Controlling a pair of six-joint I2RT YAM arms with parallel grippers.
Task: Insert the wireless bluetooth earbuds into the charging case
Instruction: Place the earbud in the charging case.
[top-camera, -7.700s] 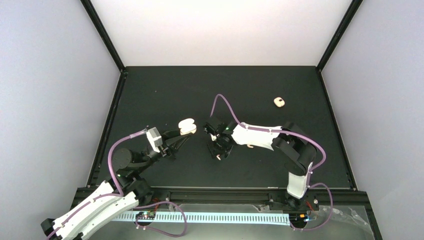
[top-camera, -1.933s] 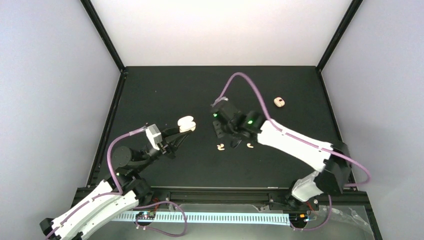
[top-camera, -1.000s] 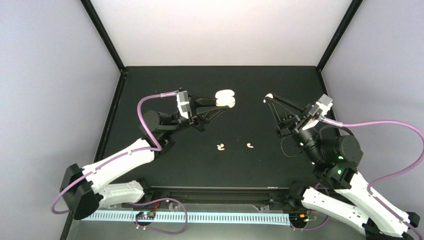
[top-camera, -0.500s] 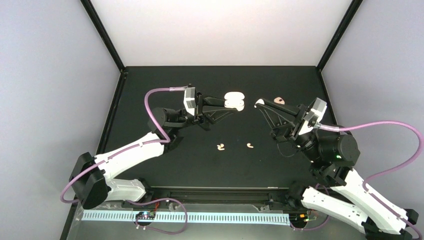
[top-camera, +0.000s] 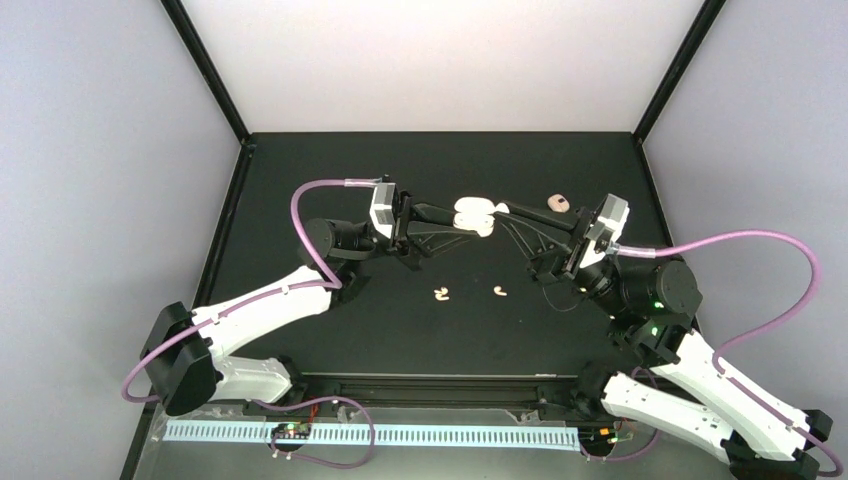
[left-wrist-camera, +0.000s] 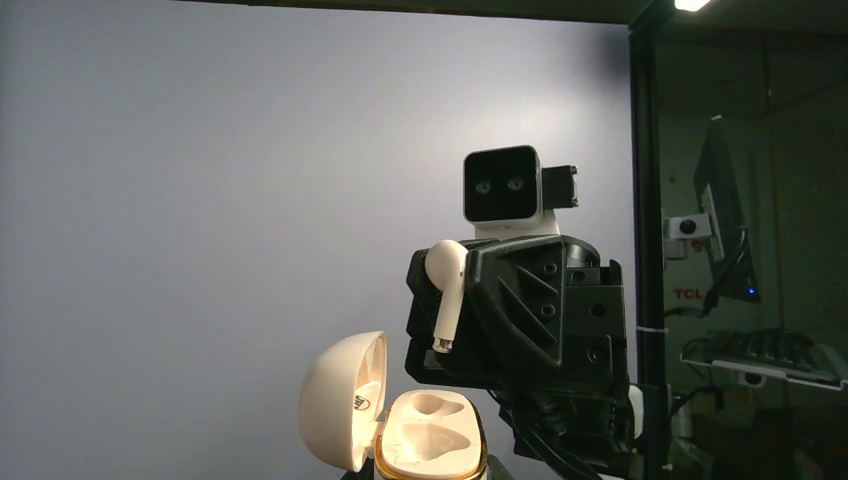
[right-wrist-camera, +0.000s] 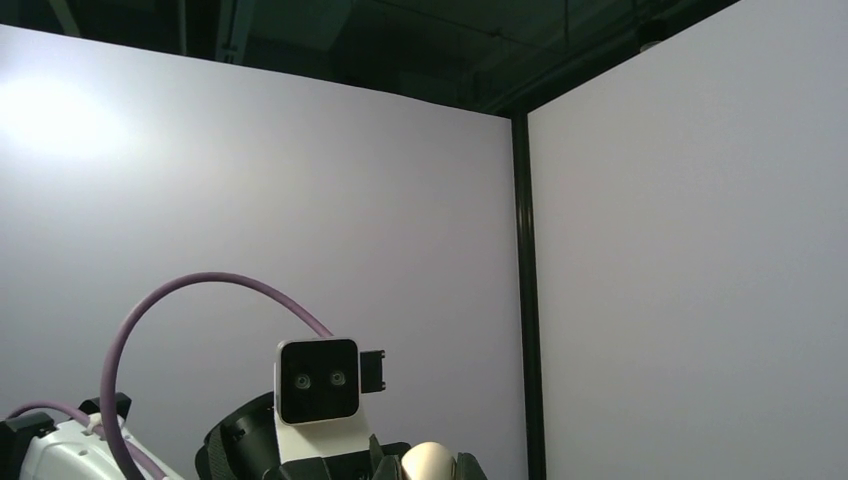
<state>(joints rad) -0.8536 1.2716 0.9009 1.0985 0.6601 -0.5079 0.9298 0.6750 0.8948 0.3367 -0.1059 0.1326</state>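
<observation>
My left gripper (top-camera: 464, 220) is shut on the open cream charging case (top-camera: 476, 213), held in the air above the black table. In the left wrist view the case (left-wrist-camera: 432, 436) shows two vacant sockets, its lid (left-wrist-camera: 342, 400) swung left. My right gripper (top-camera: 503, 213) faces it, shut on one white earbud (left-wrist-camera: 445, 292) that hangs stem down just above and right of the sockets. In the right wrist view the earbud's round head (right-wrist-camera: 430, 464) pokes up between my right gripper (right-wrist-camera: 430, 472) fingers. Two more earbuds (top-camera: 440, 294) (top-camera: 500, 292) lie on the table below.
A small pinkish case (top-camera: 558, 204) lies on the table at the back right, just behind the right arm. Black frame posts (top-camera: 205, 65) stand at the table's back corners, and pale walls close in the sides.
Both arms have closed in toward each other. The case moved right and nearer, the earbud moved left, and the two now meet over the table's middle.
</observation>
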